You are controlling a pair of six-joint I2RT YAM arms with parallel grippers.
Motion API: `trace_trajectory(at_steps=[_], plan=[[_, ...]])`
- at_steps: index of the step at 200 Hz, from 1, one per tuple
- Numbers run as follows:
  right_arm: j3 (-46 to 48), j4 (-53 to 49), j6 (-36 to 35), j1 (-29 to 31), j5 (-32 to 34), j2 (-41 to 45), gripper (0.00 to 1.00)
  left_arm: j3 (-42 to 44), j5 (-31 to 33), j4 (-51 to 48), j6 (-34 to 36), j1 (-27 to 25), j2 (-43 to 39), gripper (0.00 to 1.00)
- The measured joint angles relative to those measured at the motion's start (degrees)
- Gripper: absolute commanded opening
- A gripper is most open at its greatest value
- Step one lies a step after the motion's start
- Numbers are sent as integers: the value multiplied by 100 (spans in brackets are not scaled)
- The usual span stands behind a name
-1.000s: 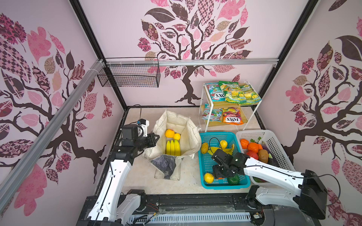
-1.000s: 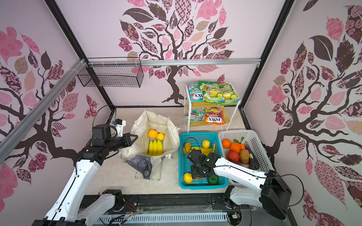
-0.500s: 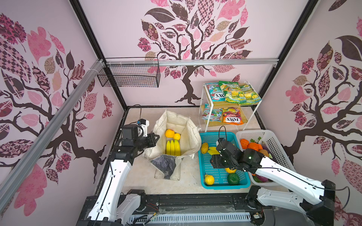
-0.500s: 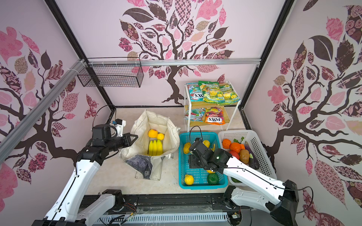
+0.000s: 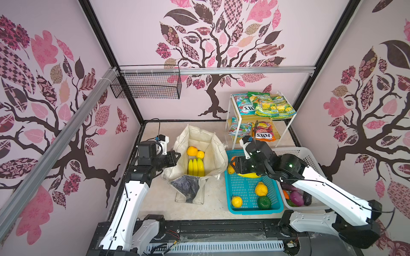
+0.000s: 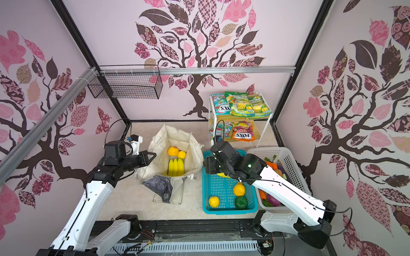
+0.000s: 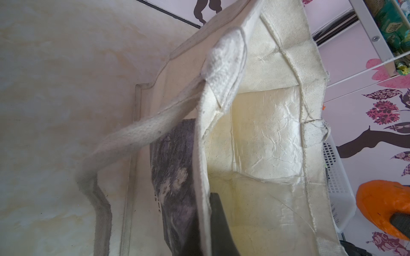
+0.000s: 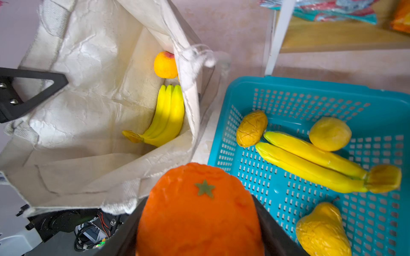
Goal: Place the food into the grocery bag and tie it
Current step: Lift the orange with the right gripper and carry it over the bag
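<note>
"Where's the bag [image 5: 200, 139]?"

"Mid-worktop [image 5: 164, 204]. It is cream canvas with its mouth gaping upward, and its dark panel [image 5: 187, 185] slumps out toward the front edge. Bananas [image 5: 195, 166] and two round fruits [image 5: 192, 151], yellow-orange, lie on its floor."

"What has hold of it?"

"The left tool [image 5: 176, 155] is pinched together on the left rim. A handle [image 7: 142, 133] droops outside that wall."

"And the right tool [image 8: 198, 199]?"

"Clamped on an orange [image 8: 199, 221], hanging above the seam between the bag's right rim and the teal basket [image 5: 228, 190]."

"Any room to move?"

"It's tight there, since the rim and basket stand just beside each other. The teal basket holds more fruit, the white basket [image 5: 310, 153] sits just beside its right side, and the rack [image 8: 332, 37] of packets [image 5: 266, 104] stands behind. There is bare worktop in front of the bag, and a strip of it behind, toward the back wall."
</note>
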State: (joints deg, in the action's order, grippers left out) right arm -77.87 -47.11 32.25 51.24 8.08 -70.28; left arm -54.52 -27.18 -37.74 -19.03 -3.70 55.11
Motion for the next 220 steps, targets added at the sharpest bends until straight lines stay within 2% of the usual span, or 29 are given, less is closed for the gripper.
trace_trajectory(at_steps=[119, 220], plan=[[-1488, 629, -186, 105, -621, -1851, 62, 0, 4, 0, 0, 0, 11, 0], [-1921, 739, -262, 442, -992, -3689, 62, 0, -15, 2, 0, 0, 11, 0]])
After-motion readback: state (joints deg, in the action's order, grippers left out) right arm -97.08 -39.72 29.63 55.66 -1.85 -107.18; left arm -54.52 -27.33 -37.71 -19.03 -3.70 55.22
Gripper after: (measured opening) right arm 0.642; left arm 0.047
